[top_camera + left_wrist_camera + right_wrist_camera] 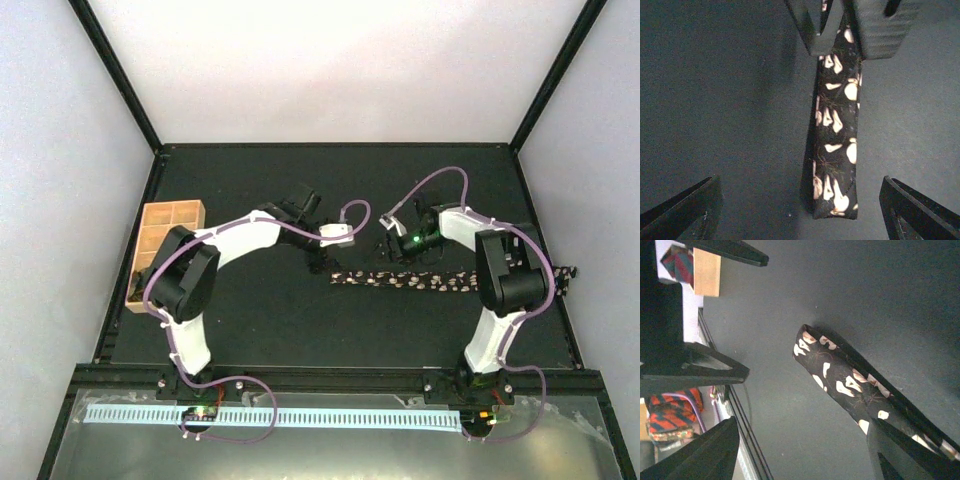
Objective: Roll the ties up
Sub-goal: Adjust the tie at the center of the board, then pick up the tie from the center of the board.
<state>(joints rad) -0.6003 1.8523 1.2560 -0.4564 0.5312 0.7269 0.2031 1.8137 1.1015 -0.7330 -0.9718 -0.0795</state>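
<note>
The tie (440,281) is dark with pale speckles and lies flat across the mat, from the middle out to the right edge. My left gripper (318,258) is open just beyond its left end. In the left wrist view that end (835,165) lies between my wide-open jaws (800,190), nearer the right one. My right gripper (398,248) is open over the tie a little further right. In the right wrist view the tie (840,375) runs under my right finger (905,455), with the gripper (800,440) open. Nothing is held.
A tan wooden compartment tray (165,240) stands at the mat's left edge, with red-and-blue striped fabric (672,415) beside it in the right wrist view. Purple cables (440,178) loop over both arms. The right gripper's fingers (817,30) are close in front of the left gripper.
</note>
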